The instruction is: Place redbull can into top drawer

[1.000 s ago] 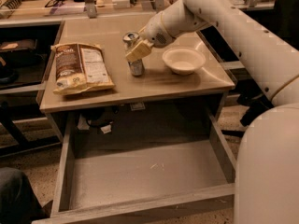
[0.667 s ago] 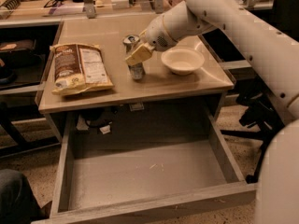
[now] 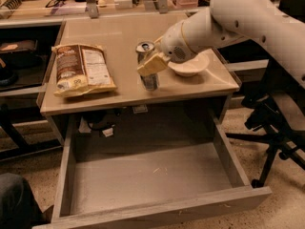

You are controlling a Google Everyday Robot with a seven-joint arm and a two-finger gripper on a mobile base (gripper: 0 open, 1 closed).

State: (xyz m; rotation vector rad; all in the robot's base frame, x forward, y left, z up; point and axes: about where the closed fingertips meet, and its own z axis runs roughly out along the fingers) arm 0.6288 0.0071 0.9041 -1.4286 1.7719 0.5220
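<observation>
1 redbull can point(image 3: 150, 82) is held just above the worktop point(image 3: 119, 32) beside a white bowl point(image 3: 191, 68), the gripper point(image 3: 148, 66) fingers point(image 3: 154, 64) clamped round it; top drawer point(image 3: 157, 212) open below.

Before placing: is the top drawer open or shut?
Open: the top drawer is pulled out, bare bottom showing. The gripper is at the redbull can.

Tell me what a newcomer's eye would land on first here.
The big white arm reaches in from the right, its gripper at the redbull can held in the air near the front edge of the table. Below, the top drawer is pulled wide open, pale bottom showing. A chip bag lies at the table's left, a white bowl just right of the can.
</observation>
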